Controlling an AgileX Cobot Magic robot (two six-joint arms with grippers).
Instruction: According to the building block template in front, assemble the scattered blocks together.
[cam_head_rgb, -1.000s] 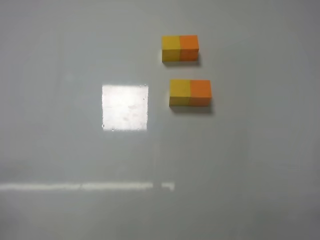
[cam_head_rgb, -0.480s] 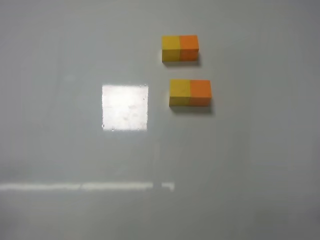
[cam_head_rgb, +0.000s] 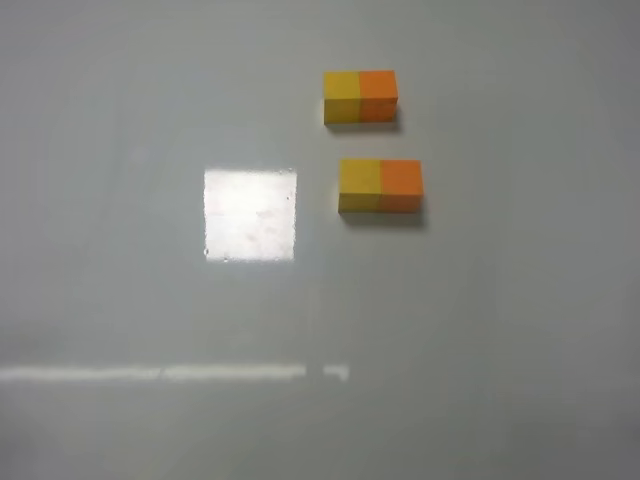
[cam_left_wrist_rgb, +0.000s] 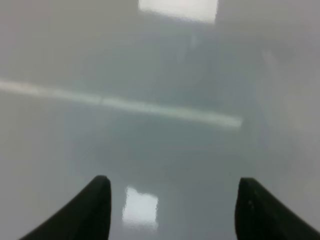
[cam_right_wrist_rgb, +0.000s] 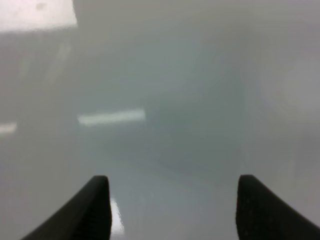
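In the exterior high view the building block template (cam_head_rgb: 360, 96), a small yellow-and-orange bar, lies at the back of the table. Just in front of it the yellow cube (cam_head_rgb: 359, 185) and the orange cube (cam_head_rgb: 401, 185) sit side by side, touching, yellow on the left. No arm or gripper shows in that view. In the left wrist view my left gripper (cam_left_wrist_rgb: 173, 200) is open and empty over bare table. In the right wrist view my right gripper (cam_right_wrist_rgb: 172, 200) is open and empty over bare table. No blocks show in either wrist view.
The grey table (cam_head_rgb: 480, 340) is glossy, with a bright square light reflection (cam_head_rgb: 250, 214) left of the blocks and a thin bright streak (cam_head_rgb: 170, 373) nearer the front.
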